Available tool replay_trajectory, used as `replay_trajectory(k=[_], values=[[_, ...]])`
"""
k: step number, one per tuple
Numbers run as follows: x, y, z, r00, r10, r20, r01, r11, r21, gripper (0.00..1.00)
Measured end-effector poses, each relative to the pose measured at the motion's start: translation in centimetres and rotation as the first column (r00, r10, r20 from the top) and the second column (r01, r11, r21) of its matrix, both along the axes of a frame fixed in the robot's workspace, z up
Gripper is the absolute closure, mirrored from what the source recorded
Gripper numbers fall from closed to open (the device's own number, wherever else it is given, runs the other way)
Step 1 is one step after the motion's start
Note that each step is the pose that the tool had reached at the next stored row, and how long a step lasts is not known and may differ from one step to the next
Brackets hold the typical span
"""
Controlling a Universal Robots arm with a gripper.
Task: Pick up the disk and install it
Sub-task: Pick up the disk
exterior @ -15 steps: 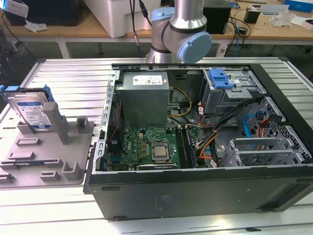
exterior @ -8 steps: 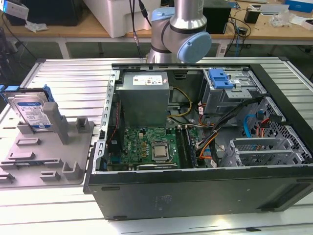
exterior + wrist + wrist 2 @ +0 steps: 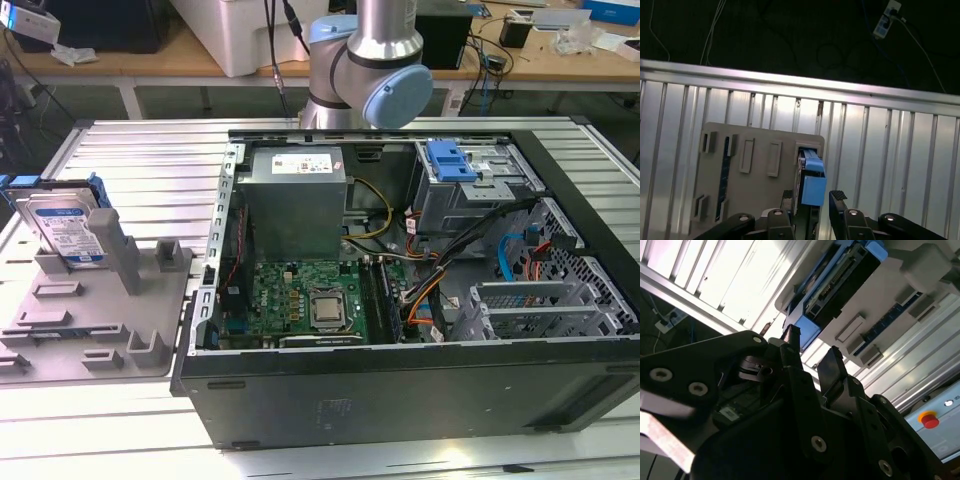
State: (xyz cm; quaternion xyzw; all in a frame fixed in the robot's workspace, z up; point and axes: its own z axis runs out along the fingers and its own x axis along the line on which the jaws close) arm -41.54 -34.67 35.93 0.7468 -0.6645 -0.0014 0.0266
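The flat silver hard drive with a white-and-blue label and a blue plastic carrier bracket (image 3: 60, 225) stands on its edge in a grey plastic holder plate (image 3: 120, 310). The plate lies on the ribbed metal desk (image 3: 130, 160), at the exterior view's left. The open black computer case (image 3: 400, 400) lies just beside the plate, in the middle of that frame. The silver-and-blue robot arm (image 3: 375, 60) rises behind the case.

In the first wrist view the black fingers (image 3: 837, 196) are partly open, with the drive's blue edge (image 3: 813, 187) showing between them. In the second wrist view the fingers (image 3: 831, 365) hold nothing and the drive (image 3: 840, 285) is apart from them.
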Motion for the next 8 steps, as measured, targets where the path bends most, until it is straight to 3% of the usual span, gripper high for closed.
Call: replay_trajectory(k=[8], values=[[0.30, -0.24, -0.31, 0.9992, -0.039, 0.0001, 0.039, 0.9992, 0.0000, 0.58]])
